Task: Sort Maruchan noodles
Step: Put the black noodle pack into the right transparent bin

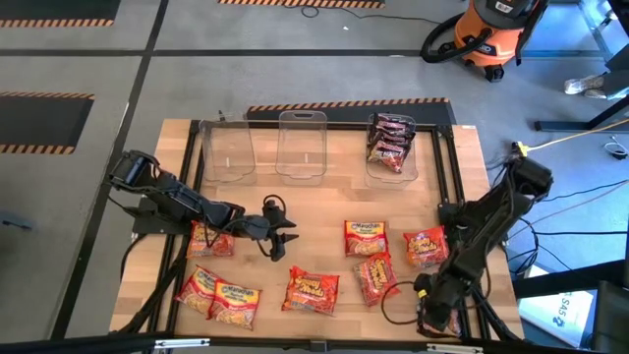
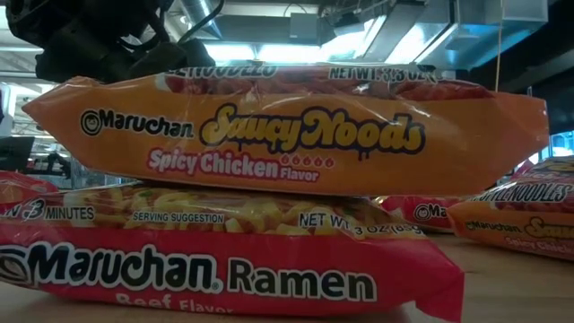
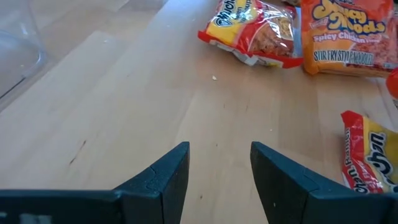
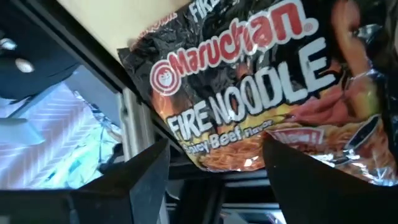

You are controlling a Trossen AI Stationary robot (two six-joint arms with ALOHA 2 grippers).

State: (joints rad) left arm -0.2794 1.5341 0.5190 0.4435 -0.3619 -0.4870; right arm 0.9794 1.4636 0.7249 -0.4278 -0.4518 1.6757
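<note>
Several Maruchan noodles packets lie scattered over the wooden table's front half, among them red and yellow ones (image 1: 365,238) (image 1: 312,290) (image 1: 211,239). Dark packets (image 1: 389,141) fill the right clear bin. My left gripper (image 1: 283,232) (image 3: 219,149) hovers open over bare wood at mid-table, nothing between its fingers. My right gripper (image 1: 433,313) (image 4: 216,143) is at the table's front right corner, open, with a black Fire Noodle packet (image 4: 249,81) right before it, the packet's edge reaching in between the fingers. In the low view an orange Saucy Noods packet (image 2: 287,135) rests on a red Ramen packet (image 2: 224,269).
Two more clear bins (image 1: 226,149) (image 1: 302,146) stand at the back, left and centre. A black frame rail (image 1: 444,187) runs along the table's right side. An orange shop vacuum (image 1: 486,34) sits on the floor beyond the table.
</note>
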